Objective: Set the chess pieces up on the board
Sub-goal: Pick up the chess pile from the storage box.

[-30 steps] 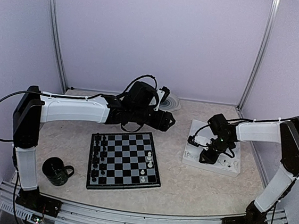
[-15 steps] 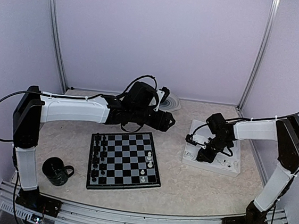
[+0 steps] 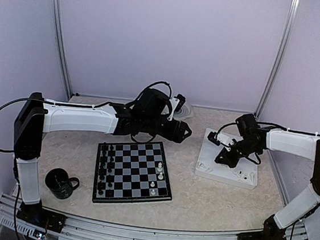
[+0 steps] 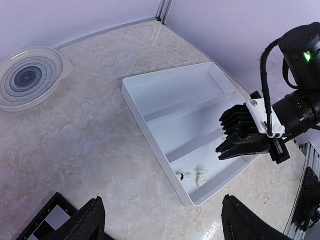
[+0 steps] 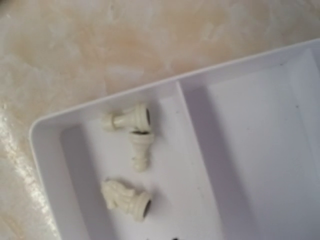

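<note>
The board (image 3: pixel 134 172) lies in the middle of the table, with black chess pieces (image 3: pixel 107 166) in rows along its left side. Four white ones (image 3: pixel 157 176) stand near its right edge. More white pieces (image 5: pixel 140 149) lie on their sides in a corner compartment of a white tray (image 3: pixel 244 179); two of them (image 4: pixel 194 176) show in the left wrist view. My right gripper (image 4: pixel 221 149) hovers over that compartment, jaws shut, with nothing seen between them. My left gripper (image 4: pixel 165 222) hangs open above the table between board and tray, holding nothing.
A black mug (image 3: pixel 60 183) stands left of the board. A clear ribbed bowl (image 4: pixel 30 77) sits at the back near the wall. The tray's other long compartments (image 4: pixel 185 90) hold nothing.
My right gripper has closed, and its arm has pulled back to the right over the tray. The left arm has shifted slightly to the right.
</note>
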